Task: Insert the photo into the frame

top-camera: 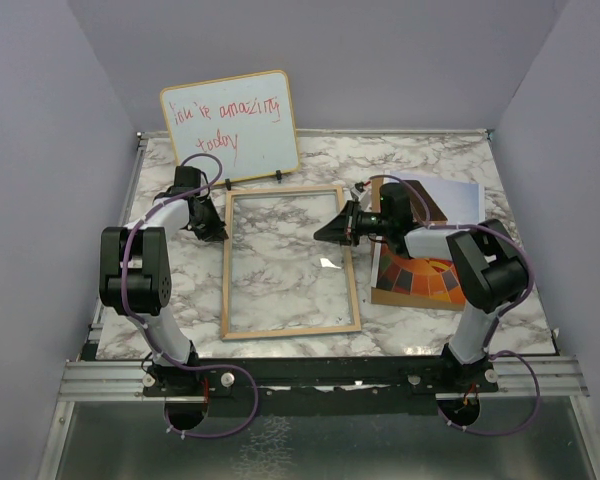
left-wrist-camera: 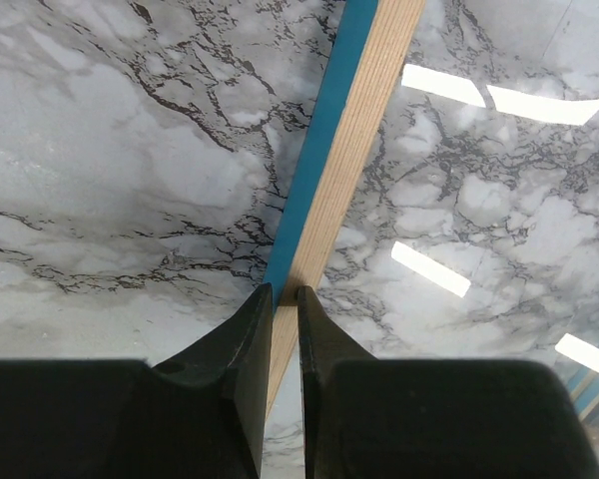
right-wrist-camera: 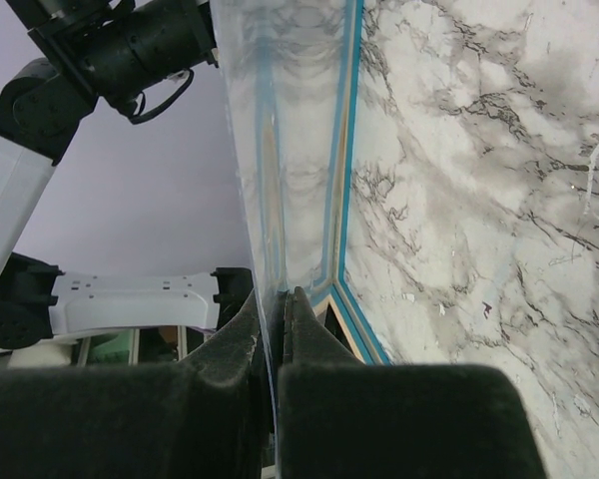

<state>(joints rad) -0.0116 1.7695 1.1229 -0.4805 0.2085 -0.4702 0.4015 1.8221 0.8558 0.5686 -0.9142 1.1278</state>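
Note:
The frame lies on the marble table, light wood face up. My left gripper is on the far half of its left rail; in the left wrist view the gripper is shut on the frame's wood and blue rail. My right gripper reaches over the frame's right rail. In the right wrist view the gripper is shut on the edge of the clear pane, which is tilted up above the blue-edged frame. The photo lies right of the frame, partly under my right arm.
A whiteboard with red handwriting leans at the back, just beyond the frame's far edge. Grey walls close in the table on the left, back and right. The arm bases sit on a metal rail at the near edge.

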